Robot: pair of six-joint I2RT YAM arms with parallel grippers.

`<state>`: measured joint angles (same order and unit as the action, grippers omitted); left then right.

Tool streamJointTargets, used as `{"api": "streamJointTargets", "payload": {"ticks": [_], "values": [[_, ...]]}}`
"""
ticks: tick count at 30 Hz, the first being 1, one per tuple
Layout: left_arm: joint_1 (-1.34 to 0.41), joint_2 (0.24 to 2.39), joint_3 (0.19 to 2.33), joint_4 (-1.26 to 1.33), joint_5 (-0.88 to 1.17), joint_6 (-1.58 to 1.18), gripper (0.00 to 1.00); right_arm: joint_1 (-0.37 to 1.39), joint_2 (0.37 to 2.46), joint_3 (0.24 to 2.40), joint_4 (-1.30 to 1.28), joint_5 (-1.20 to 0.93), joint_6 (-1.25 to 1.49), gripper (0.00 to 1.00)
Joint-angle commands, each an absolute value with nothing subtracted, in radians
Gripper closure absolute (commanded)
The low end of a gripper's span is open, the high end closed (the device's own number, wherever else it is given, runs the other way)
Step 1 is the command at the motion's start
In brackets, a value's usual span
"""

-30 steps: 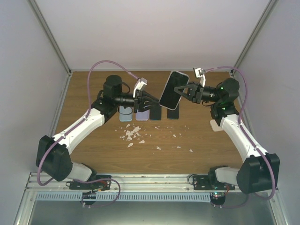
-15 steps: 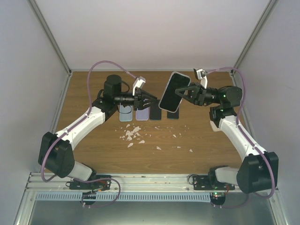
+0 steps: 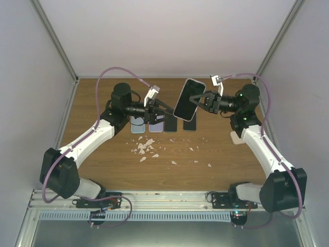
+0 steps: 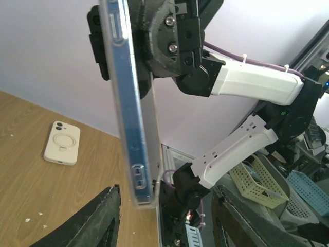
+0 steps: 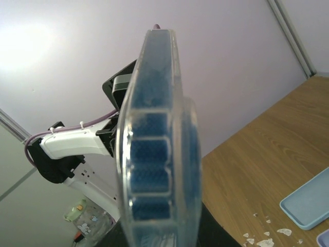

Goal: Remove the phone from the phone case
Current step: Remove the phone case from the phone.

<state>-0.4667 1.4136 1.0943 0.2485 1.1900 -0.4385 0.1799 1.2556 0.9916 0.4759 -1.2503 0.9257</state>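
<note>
- Change: the left gripper (image 3: 167, 110) has spread its fingers (image 4: 100, 220) over the last second; they now stand apart, touching nothing that we can see; the arm itself has hardly shifted
- The lower end of the phone (image 3: 185, 107) sits between those open fingers in the left wrist view, just above them
- The right gripper (image 3: 197, 98) stays clamped on the phone's middle; the phone hangs where it hung a second ago, in the air over the far middle of the worktop (image 3: 97, 98), well clear of the wood
- Our reading: the left side has let go or is resetting for a fresh bite on the rim; no separation yet, so the task remains near its start
- Look of the thing: a clear case (image 4: 119, 103) with rounded edges, blue showing through it; tilted, long axis near upright, dark face toward the overhead camera; phone apparently seated full length; whether any corner has lifted we cannot tell
- Below, on the worktop: a row of four phones or cases (image 3: 138, 127) toward the far edge; white crumbs (image 3: 145, 147) mid-worktop; a cream case (image 4: 61, 142) by the right edge
</note>
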Motion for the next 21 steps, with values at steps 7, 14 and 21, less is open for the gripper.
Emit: {"api": "streamJointTargets", "payload": {"ticks": [7,14,21], "values": [[-0.499,1.419,1.131,0.182,1.121,-0.366,0.66,0.186,1.232,1.025,0.499,-1.241,0.915,0.99],[-0.464,1.417,1.078,0.227,1.120,-0.420,0.81,0.185,1.235,1.021,0.546,-1.254,0.954,1.00],[-0.460,1.423,1.069,0.233,1.106,-0.432,0.93,0.186,1.245,0.975,0.745,-1.277,1.116,0.99]]}}
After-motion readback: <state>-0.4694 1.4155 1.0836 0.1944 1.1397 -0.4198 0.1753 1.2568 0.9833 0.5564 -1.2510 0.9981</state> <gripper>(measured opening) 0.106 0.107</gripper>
